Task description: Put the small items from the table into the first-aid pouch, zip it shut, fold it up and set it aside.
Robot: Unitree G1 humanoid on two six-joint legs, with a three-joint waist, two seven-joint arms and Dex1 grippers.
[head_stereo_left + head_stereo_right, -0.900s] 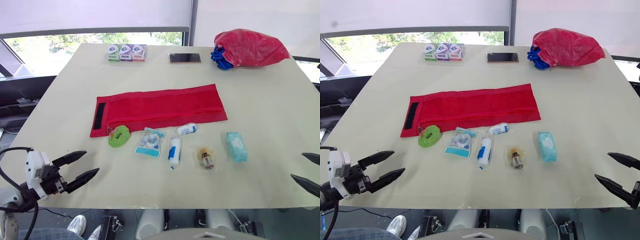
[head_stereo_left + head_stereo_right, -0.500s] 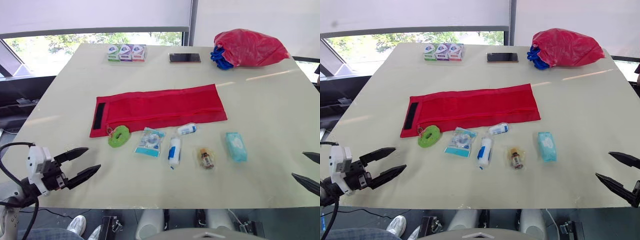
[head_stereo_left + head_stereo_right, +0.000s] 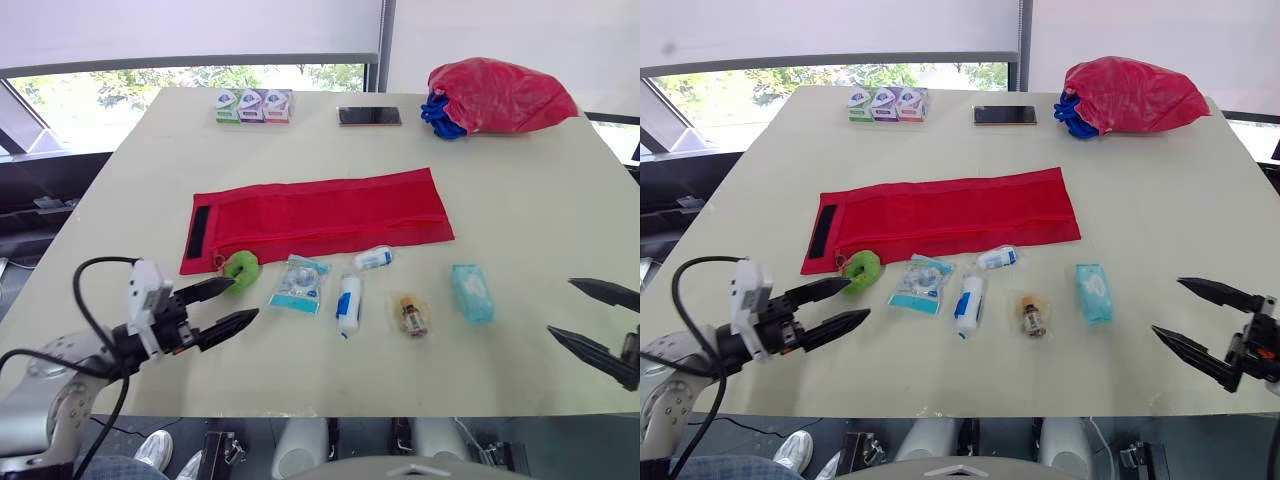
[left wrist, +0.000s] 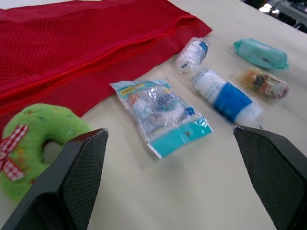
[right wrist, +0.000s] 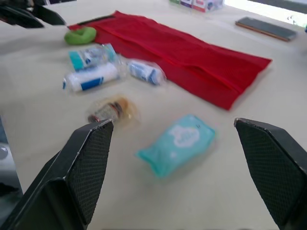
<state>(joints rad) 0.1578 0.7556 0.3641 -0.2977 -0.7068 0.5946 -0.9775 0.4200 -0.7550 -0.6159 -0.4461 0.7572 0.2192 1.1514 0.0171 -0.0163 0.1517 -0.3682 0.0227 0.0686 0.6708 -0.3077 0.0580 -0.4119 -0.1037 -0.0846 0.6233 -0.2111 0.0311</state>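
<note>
One pouch (image 3: 320,215); six small items (image 3: 348,303); three boxes (image 3: 252,105); one phone (image 3: 370,116); one bag (image 3: 500,95), possibly two.

Pouch (image 3: 320,215) on table (image 3: 540,200), ring toy (image 3: 238,270), packet (image 3: 299,283), roll (image 3: 348,303), vial (image 3: 411,316), wipes (image 3: 472,293) before it, 3 boxes (image 3: 252,105), phone (image 3: 369,116), bag (image 3: 495,97) behind

Red mesh pouch (image 3: 320,215) with a black strip (image 3: 200,230); green plush ring (image 4: 33,139), red-checked bow (image 4: 10,151); teal wipes pack (image 3: 472,293); white roll (image 3: 348,303), blue band; small bottle (image 3: 411,316), seemingly amber.

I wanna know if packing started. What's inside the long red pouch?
The red pouch lies flat with no bulges, but its fabric hides the inside. The green ring sits beside its edge, outside.
</note>
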